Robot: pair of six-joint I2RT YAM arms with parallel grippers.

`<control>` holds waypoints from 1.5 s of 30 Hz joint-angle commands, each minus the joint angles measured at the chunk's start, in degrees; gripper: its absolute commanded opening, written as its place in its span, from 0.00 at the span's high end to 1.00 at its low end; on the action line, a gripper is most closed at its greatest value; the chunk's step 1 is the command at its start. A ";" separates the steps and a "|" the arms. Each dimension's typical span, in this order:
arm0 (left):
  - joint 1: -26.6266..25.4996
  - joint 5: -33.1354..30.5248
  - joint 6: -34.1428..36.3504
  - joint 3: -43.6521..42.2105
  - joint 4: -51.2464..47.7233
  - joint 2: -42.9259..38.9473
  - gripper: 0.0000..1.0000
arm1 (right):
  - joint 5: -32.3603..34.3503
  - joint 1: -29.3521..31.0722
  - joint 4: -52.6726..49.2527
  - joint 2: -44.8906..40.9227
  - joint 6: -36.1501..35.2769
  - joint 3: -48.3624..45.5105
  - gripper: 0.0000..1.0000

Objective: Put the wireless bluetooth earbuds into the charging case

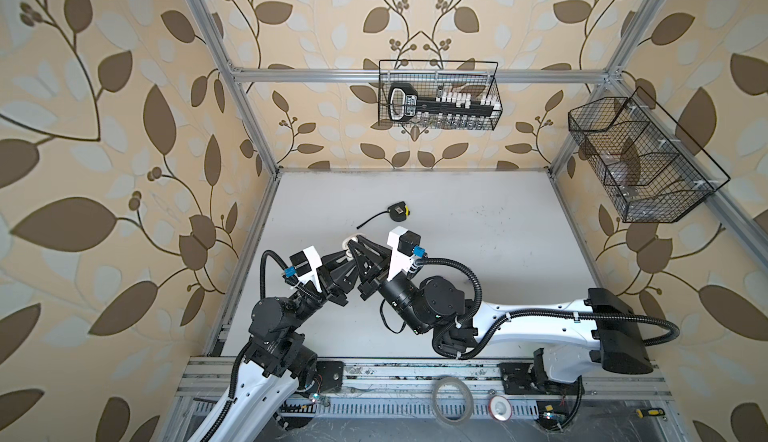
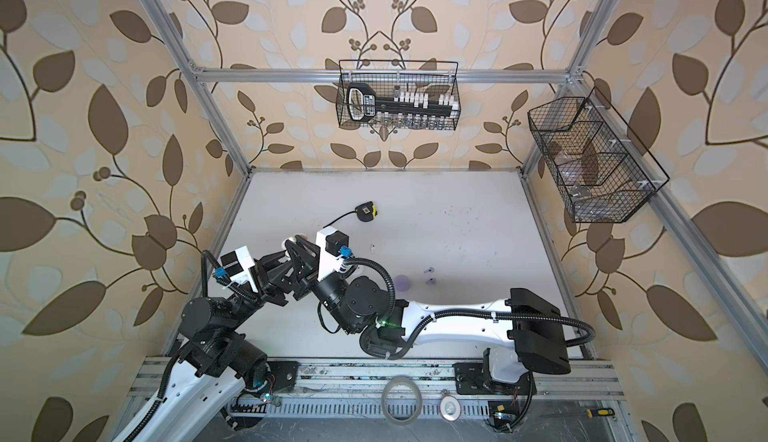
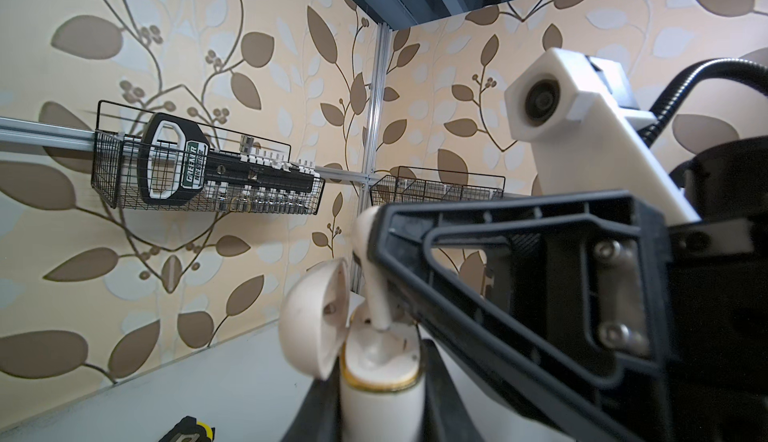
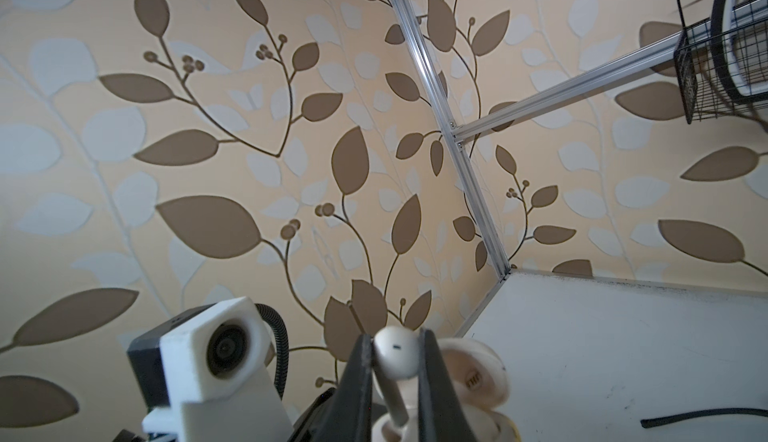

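Right fingers (image 4: 360, 377) pinch the cream earbud (image 4: 395, 352); left fingers (image 3: 309, 417) clench the charging case (image 3: 380, 382) beneath, lid open. I judge a skewed entry could jam it.

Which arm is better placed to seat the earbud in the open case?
Right: the right tool grips the cream earbud, stem end at the socket of the open charging case, which the left tool holds.

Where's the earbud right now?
In the right wrist view, the earbud sits pinched in the right gripper, stem entering the open case, over the table's left.
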 commanded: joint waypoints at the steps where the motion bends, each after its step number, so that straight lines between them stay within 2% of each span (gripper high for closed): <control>1: -0.09 3.34 1.43 2.09 8.33 -1.09 1.00 | 1.60 0.80 -4.09 2.42 -1.19 0.84 1.00; 17: -0.08 4.58 0.94 1.80 9.12 -3.36 1.00 | 6.88 1.54 -3.79 3.65 -1.33 -0.38 0.99; 31: -0.13 6.29 2.61 0.65 11.49 -3.44 1.00 | 6.51 1.81 -5.29 1.90 1.07 -2.08 0.99; 33: -0.10 5.47 3.12 0.90 9.73 -3.71 1.00 | 6.28 1.82 -5.81 0.52 0.91 -2.30 0.99; 37: -0.12 0.14 7.32 2.33 -0.09 -3.77 1.00 | 6.20 1.97 -12.38 -6.17 1.24 -2.31 1.00; 41: -0.10 -4.06 9.74 1.12 -1.25 -1.76 1.00 | 7.05 1.85 -19.92 -14.29 2.69 -3.82 0.98; 45: -0.12 -4.61 11.36 0.90 -1.47 0.79 1.00 | 8.76 1.41 -26.07 -19.54 5.37 -6.51 1.00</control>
